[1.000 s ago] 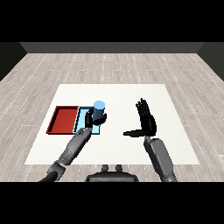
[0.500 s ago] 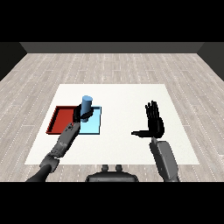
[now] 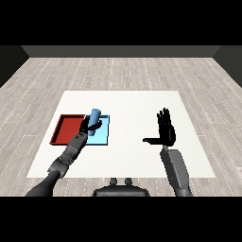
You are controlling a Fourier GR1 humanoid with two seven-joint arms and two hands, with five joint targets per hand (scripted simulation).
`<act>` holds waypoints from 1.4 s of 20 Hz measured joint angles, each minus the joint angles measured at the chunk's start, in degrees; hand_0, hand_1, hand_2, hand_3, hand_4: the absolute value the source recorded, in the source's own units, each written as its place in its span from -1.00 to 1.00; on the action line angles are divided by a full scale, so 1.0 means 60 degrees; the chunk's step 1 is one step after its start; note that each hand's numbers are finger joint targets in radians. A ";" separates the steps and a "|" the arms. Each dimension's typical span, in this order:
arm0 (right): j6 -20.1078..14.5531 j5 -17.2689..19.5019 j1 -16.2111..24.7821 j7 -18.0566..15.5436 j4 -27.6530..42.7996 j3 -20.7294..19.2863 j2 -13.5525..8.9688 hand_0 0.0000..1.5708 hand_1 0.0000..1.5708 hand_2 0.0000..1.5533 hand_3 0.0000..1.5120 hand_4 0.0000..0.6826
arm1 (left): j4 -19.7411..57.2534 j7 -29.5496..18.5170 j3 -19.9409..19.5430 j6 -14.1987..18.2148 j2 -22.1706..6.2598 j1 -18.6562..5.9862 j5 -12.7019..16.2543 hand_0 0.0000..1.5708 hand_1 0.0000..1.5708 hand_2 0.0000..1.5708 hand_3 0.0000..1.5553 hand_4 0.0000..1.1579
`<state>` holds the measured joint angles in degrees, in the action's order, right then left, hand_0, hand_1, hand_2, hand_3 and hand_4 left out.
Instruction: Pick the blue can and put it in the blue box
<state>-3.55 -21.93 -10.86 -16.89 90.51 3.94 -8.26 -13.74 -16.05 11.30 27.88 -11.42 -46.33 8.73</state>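
Holding the blue can [image 3: 95, 117], my left hand [image 3: 88, 126] has its fingers curled round it, directly over the light blue tray [image 3: 101, 138]. I judge pickup done; lowering and release remain. My right hand [image 3: 166, 133] stands well apart, fingers straight, grasping nothing. Beside the blue tray lies the red tray [image 3: 66, 129]. I can read no label or writing on the can.

A bare test room: a white worktop [image 3: 142, 104] sits on a pale grey plank floor [image 3: 118, 71], dark walls [image 3: 118, 51] well back from it, no furnishings around the worktop.
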 measured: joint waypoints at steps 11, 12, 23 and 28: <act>0.0184 -0.0395 -0.0080 0.0323 0.0066 -0.0514 -0.0184 -1.00 -1.00 -1.00 -1.00 -1.00 | 0.1784 0.0777 -0.0574 -0.0009 0.0372 -0.0507 0.0120 -1.00 -1.00 -1.00 -1.00 -1.00; 0.0265 -0.0388 -0.0026 0.0263 0.0097 -0.0500 -0.0189 -1.00 -1.00 -1.00 -1.00 -1.00 | 0.1874 0.0870 -0.0502 0.0089 0.0355 -0.0543 0.0019 -1.00 -1.00 -1.00 -1.00 -1.00; 0.0295 -0.0123 -0.0088 0.0290 0.0277 -0.0436 -0.0164 -1.00 -1.00 -1.00 -1.00 -1.00 | 0.0740 -0.0866 -0.1279 0.1279 0.0248 -0.0252 0.0527 -1.00 -1.00 -1.00 -1.00 -1.00; 0.0344 0.0106 0.0043 0.0288 0.0309 -0.0298 -0.0268 -1.00 -1.00 -1.00 -1.00 -1.00 | -0.1230 -0.3049 -0.1567 -0.0110 0.0353 -0.0216 0.0951 -1.00 -1.00 -1.00 -1.00 -1.00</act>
<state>-1.49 -21.29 -10.60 -15.16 92.36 2.16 -9.86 -21.12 -34.35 1.90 27.22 -9.31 -47.62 14.43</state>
